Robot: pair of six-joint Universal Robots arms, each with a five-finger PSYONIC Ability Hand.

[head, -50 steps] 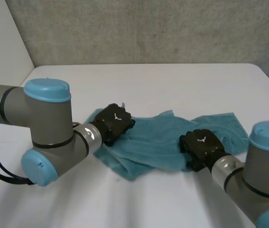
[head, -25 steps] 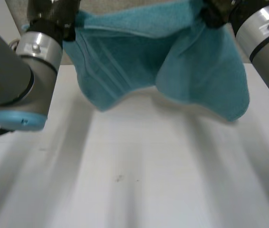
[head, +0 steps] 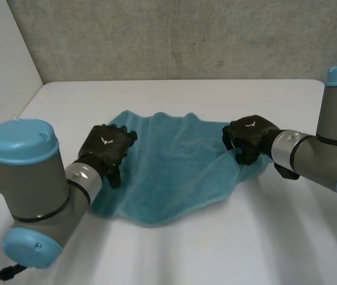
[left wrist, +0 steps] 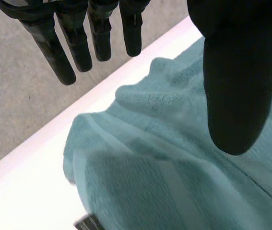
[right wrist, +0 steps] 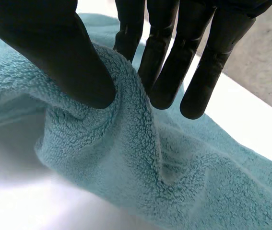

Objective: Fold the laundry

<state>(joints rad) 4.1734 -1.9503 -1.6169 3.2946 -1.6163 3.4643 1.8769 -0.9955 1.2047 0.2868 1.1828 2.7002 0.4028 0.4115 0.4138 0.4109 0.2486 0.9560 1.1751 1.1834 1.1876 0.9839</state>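
teal towel (head: 174, 169) on the bench (head: 186, 95): my right robot hand (head: 248, 135) pinches its right edge (thumb against fingers); my left robot hand (head: 106, 148), fingers straight, at its left edge.

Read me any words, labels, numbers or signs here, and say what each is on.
No words or numbers can be read.
Back of the left robot hand: small white emblem, no letters.
Back of the right robot hand: the same emblem.
The towel: no print visible.
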